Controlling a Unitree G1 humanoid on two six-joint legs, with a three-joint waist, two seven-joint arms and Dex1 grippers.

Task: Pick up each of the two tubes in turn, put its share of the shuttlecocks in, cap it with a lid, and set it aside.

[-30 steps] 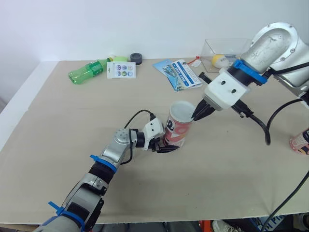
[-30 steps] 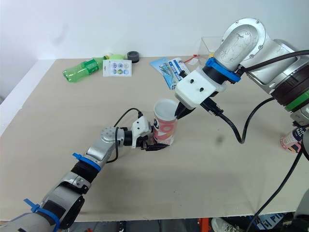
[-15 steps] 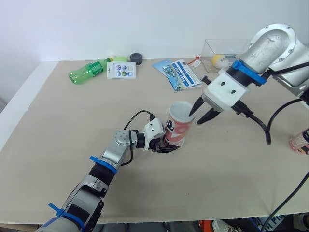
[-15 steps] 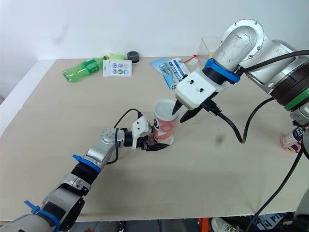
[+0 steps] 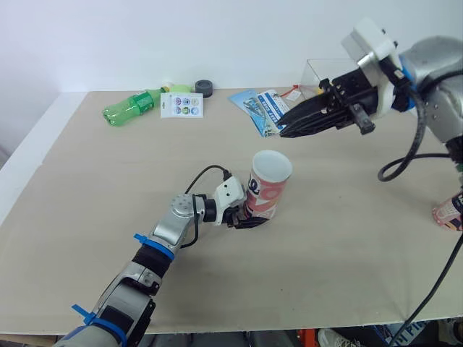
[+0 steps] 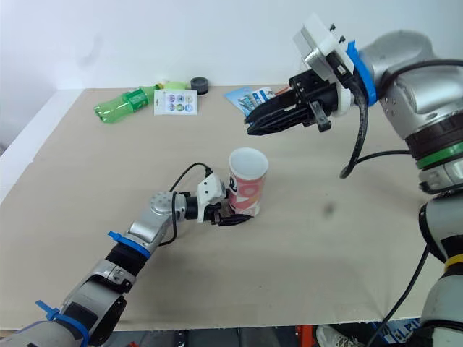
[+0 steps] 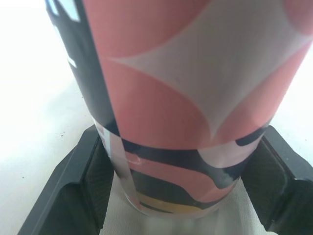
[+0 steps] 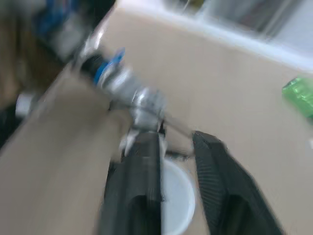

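Note:
A pink, white and black tube [image 5: 269,186] stands upright mid-table, its white mouth open at the top. My left gripper [image 5: 246,217] is shut on the tube's base; both black fingers [image 7: 83,191] press its sides in the left wrist view. My right gripper [image 5: 283,130] hovers above and beyond the tube, near the booklet, open with nothing between its fingers [image 8: 137,186]. From the right wrist view the tube's rim [image 8: 178,205] lies below that gripper. A second pink-patterned cylinder [image 5: 450,211] sits at the table's right edge.
Along the far edge lie a green bottle [image 5: 130,107], a white card [image 5: 181,105], a black round cap [image 5: 204,87] and a blue booklet [image 5: 266,110]. A clear box [image 5: 340,76] holding a yellow item stands at the back right.
My right gripper opened at the tube's mouth, then rose and drew back toward the far right. The tube and my left gripper have stayed put.

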